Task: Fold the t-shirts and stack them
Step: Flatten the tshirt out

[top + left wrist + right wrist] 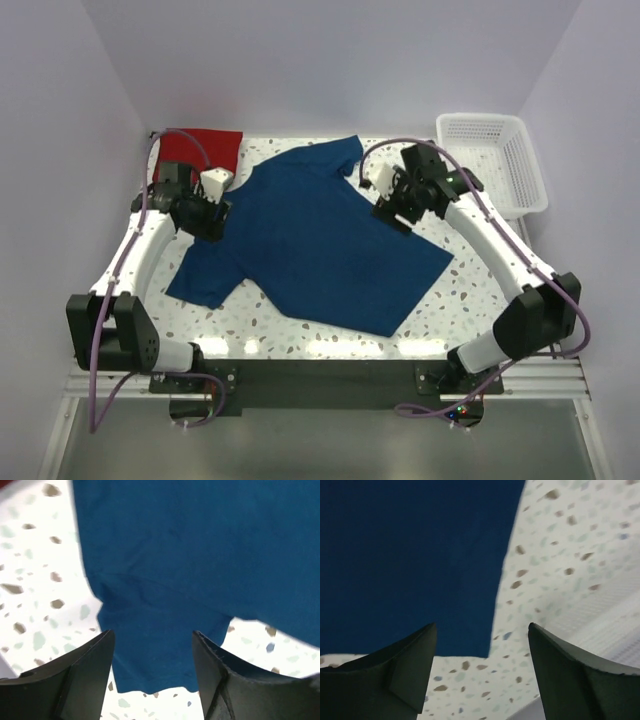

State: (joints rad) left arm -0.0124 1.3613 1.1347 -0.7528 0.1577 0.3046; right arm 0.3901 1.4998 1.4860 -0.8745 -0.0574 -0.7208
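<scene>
The navy t-shirt [320,240], soft matte cotton with faint creases, is lying spread flat on the glossy speckled table [470,290]. The left claw [151,635] is hovering released over one short sleeve, its dark wedge-shaped fingers [85,670] standing wide apart with the sleeve's hem showing between them. The right claw [481,626] is hanging open and empty, the shirt's curving edge lying just ahead and to its left. The red t-shirt [205,145] is lying beyond the left claw. A white lattice basket [495,160] is sitting beyond the right claw.
</scene>
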